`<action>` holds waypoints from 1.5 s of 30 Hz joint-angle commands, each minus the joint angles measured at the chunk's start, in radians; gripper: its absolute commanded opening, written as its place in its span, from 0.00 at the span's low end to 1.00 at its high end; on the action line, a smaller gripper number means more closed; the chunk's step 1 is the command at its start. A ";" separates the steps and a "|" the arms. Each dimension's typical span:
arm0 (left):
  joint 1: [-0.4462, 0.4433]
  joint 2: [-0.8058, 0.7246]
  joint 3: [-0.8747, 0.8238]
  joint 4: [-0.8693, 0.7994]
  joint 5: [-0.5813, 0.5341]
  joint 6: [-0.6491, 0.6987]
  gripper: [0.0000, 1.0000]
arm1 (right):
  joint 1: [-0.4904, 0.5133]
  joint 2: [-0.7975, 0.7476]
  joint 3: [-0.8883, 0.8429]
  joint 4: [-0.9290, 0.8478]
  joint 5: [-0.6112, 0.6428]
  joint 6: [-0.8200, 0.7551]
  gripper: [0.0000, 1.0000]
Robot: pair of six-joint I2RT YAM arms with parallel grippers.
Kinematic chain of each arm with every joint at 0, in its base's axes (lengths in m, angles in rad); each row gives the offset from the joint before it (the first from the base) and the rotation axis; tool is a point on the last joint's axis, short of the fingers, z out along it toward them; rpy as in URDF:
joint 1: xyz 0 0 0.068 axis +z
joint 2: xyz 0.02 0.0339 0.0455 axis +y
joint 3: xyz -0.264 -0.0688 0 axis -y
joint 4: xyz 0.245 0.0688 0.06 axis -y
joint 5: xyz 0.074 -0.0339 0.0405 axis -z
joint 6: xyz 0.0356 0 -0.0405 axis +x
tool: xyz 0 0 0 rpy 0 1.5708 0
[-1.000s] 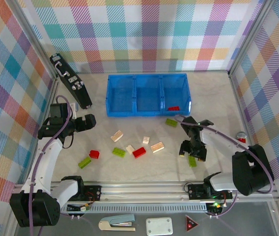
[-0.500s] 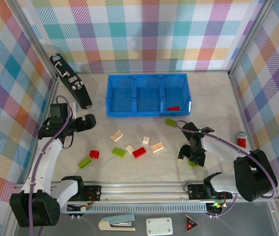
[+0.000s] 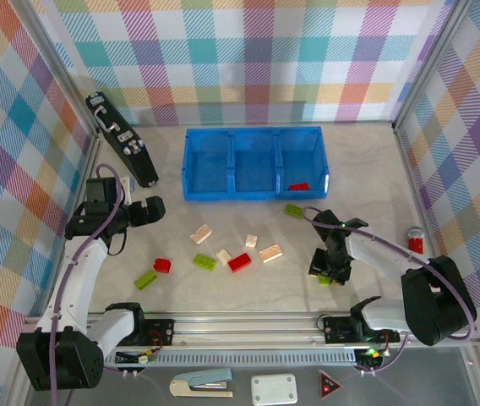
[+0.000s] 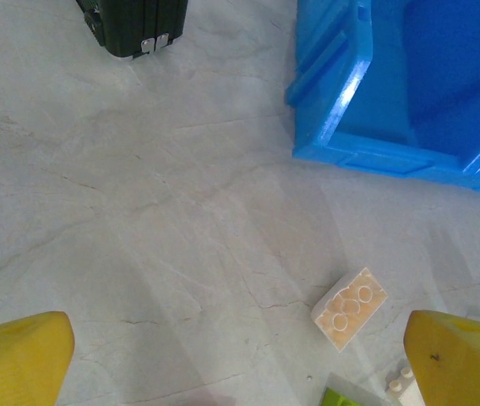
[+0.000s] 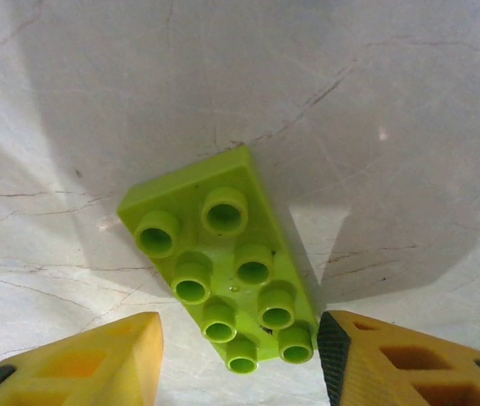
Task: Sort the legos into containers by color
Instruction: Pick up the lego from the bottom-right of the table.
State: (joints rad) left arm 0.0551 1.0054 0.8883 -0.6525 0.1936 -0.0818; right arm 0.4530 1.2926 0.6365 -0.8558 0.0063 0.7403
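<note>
Since a second ago, our right claw [image 3: 329, 269] has dropped over the lime green brick [image 5: 223, 279] and drawn its jaws narrower. That brick lies flat and studs up on the bench [image 3: 375, 169], near right, well apart from the blue tray [image 3: 255, 196]. In the right wrist view the yellow fingers straddle it: the right pad touches its edge and the left pad stands just clear, so we do not call it clamped. One red brick [image 3: 299, 186] sits in the tray's right compartment. Loose bricks [image 3: 240, 262] in red, green and cream lie scattered mid-bench, near of the tray. Our left claw [image 3: 151, 209] hangs at the left with jaws spread wide and holds nothing, a cream brick [image 4: 348, 308] below it. A black device [image 3: 122, 148] lies far left.
</note>
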 commanded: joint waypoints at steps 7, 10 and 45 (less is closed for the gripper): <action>0.014 0.004 0.012 -0.004 0.006 0.004 1.00 | 0.018 0.069 0.021 0.044 -0.038 -0.024 0.50; 0.014 0.002 0.012 -0.006 0.004 0.004 1.00 | 0.019 0.087 0.031 0.044 -0.032 -0.027 0.51; 0.013 0.010 0.012 -0.007 -0.010 0.007 1.00 | 0.023 0.213 0.107 0.008 0.021 -0.098 0.45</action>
State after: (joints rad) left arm 0.0551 1.0134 0.8886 -0.6529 0.1898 -0.0814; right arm 0.4679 1.4761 0.7357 -0.8642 0.0219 0.6605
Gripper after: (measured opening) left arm 0.999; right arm 0.458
